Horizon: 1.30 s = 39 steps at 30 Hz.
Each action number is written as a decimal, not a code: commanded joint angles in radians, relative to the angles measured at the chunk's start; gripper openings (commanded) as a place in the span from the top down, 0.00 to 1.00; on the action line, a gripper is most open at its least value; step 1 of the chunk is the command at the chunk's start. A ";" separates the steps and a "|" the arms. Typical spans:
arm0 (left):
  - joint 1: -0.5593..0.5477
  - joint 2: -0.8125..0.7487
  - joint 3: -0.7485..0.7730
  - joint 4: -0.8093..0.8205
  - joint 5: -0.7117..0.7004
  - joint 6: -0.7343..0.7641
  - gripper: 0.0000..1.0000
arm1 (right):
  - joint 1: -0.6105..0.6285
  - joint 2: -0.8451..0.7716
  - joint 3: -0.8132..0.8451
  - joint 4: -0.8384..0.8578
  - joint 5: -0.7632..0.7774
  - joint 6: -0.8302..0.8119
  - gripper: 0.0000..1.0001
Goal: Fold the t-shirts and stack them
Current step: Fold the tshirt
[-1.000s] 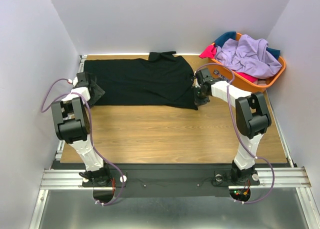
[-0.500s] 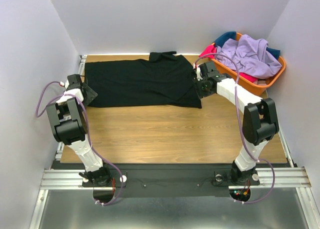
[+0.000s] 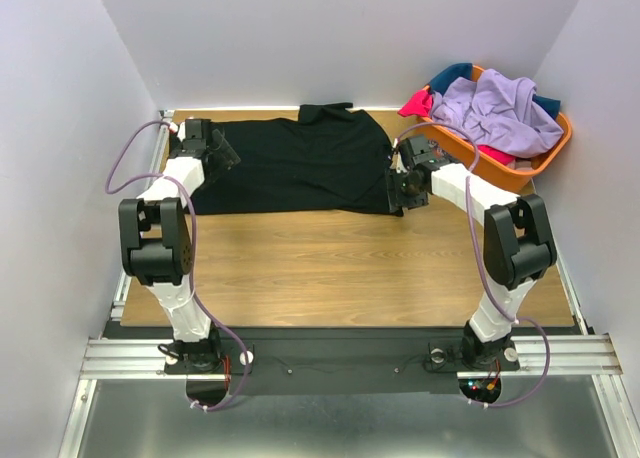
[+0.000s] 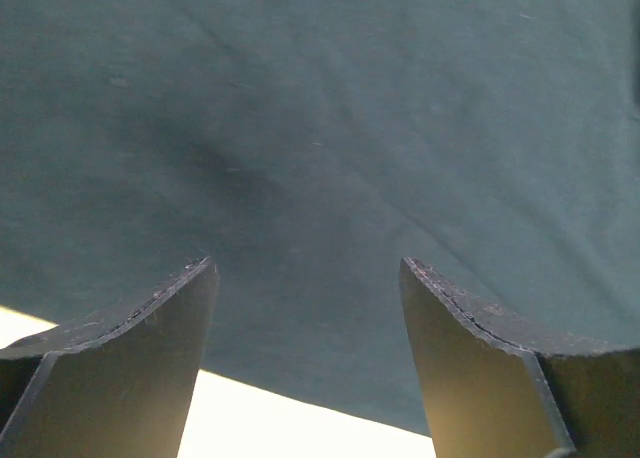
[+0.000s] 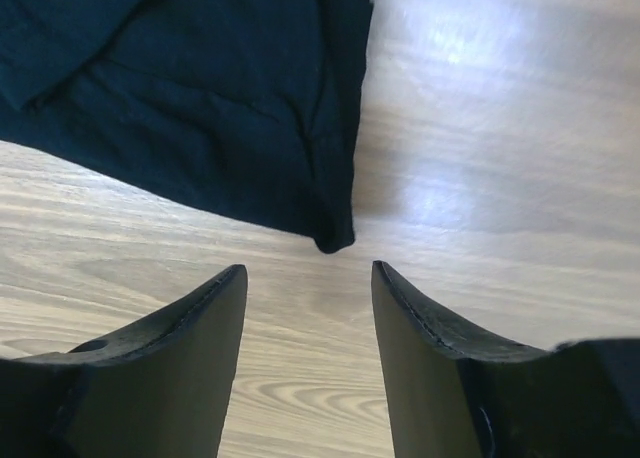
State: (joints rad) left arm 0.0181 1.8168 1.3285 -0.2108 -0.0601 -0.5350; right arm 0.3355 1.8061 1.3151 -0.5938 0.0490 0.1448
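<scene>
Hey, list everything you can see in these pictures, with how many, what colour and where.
black t-shirt: 1, black, spread flat across the far half of the table
lavender shirt: 1, lavender, crumpled on top of the basket pile
pink-red shirt: 1, pink-red, hanging over the basket's left rim
teal shirt: 1, teal, at the back of the basket
basket: 1, orange, at the table's far right corner
table: 1, wood-brown, under the shirt and arms
left end effector: 1, black, open, over the black t-shirt's left end
right end effector: 1, black, open, over bare table just off the black t-shirt's near right corner
</scene>
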 commanded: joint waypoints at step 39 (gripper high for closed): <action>0.013 0.104 -0.184 0.097 -0.066 -0.028 0.37 | -0.053 0.088 -0.060 0.224 -0.026 0.157 0.56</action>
State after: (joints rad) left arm 0.0254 1.9091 1.1839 0.0074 -0.0856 -0.5907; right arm 0.2882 1.8568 1.2194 -0.5079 0.0723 0.3061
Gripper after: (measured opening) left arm 0.632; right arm 0.455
